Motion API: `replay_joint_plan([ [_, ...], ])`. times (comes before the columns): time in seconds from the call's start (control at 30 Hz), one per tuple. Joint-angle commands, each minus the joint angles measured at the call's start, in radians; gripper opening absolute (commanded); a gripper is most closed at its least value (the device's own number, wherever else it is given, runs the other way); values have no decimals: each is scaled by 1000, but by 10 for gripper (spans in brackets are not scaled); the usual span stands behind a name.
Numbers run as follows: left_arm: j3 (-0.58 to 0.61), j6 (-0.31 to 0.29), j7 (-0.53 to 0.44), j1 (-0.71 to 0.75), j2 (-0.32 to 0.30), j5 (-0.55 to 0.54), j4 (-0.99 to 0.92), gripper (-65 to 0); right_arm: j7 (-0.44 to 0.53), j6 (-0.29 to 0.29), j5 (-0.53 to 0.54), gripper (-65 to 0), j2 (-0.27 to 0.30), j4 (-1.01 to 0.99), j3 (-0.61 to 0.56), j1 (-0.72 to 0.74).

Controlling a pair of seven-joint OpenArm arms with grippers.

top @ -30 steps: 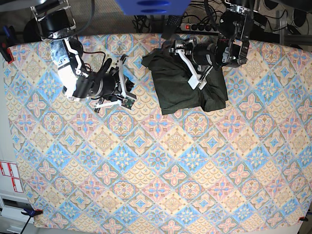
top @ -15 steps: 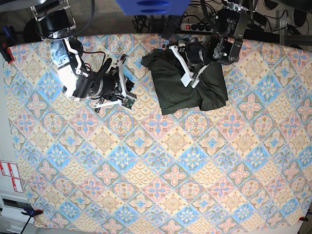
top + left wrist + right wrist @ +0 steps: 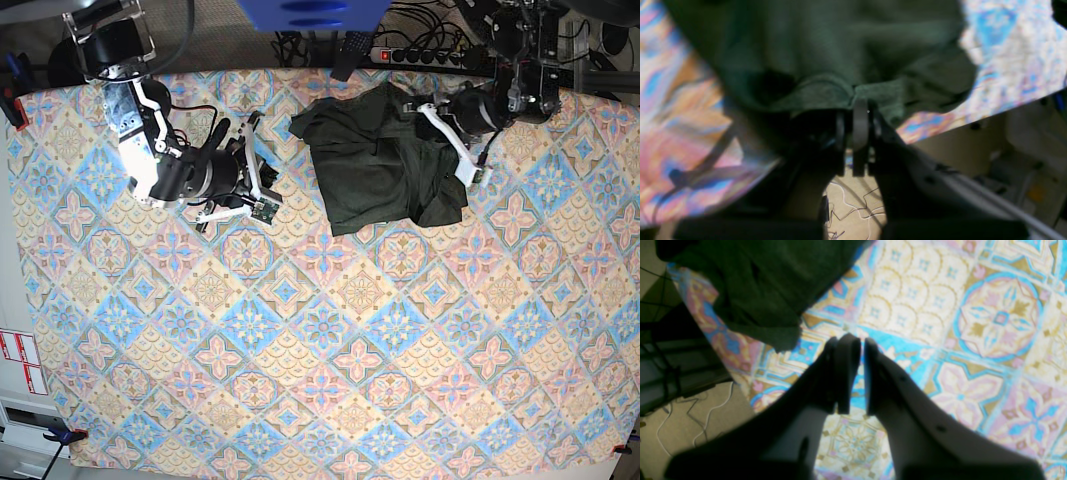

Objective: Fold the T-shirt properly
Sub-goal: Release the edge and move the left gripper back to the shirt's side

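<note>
The dark olive T-shirt [image 3: 375,165] lies bunched at the back of the patterned tablecloth [image 3: 330,330], right of centre. My left gripper [image 3: 432,110] is at the shirt's far right corner. In the left wrist view this gripper [image 3: 860,101] is shut on a rolled hem of the T-shirt [image 3: 826,53], and the cloth hangs slightly raised there. My right gripper [image 3: 262,165] hovers over bare cloth to the left of the shirt. In the right wrist view its fingers [image 3: 862,340] stand shut with only a thin slit and hold nothing. A corner of the T-shirt [image 3: 756,283] lies beyond them.
The table's far edge runs just behind the shirt, with a power strip [image 3: 420,55] and cables past it. A blue object [image 3: 310,12] hangs over the back centre. Black clamps [image 3: 12,105] grip the cloth's corners. Patterned cloth fills the front.
The left gripper has shut on the shirt and moved right from the shirt's middle, dragging fabric with it. The right arm has stayed put.
</note>
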Motion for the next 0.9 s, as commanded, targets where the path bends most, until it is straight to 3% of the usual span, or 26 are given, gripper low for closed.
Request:
replay_joint_plan([
  [0.0,-50,-1,-10,4,-12,-12,18,-650,14,3,9,-590,7,20,6,13],
  [0.2,-117,-1,-2,47,-42,-12,16,-650,14,3,9,-590,7,20,6,13],
  [0.33,-117,-1,-7,73,-81,-11,13,-650,14,3,9,-590,7,20,6,13],
  [0.6,-111,-2,32,71,-95,-18,25,-635,14,3,9,-590,7,20,6,14],
  [0.7,-119,-2,79,70,-98,-89,64,-600,14,3,9,-590,7,21,6,14],
  [0.87,-122,-2,78,68,-168,-252,113,-562,14,3,9,-590,7,21,6,14],
])
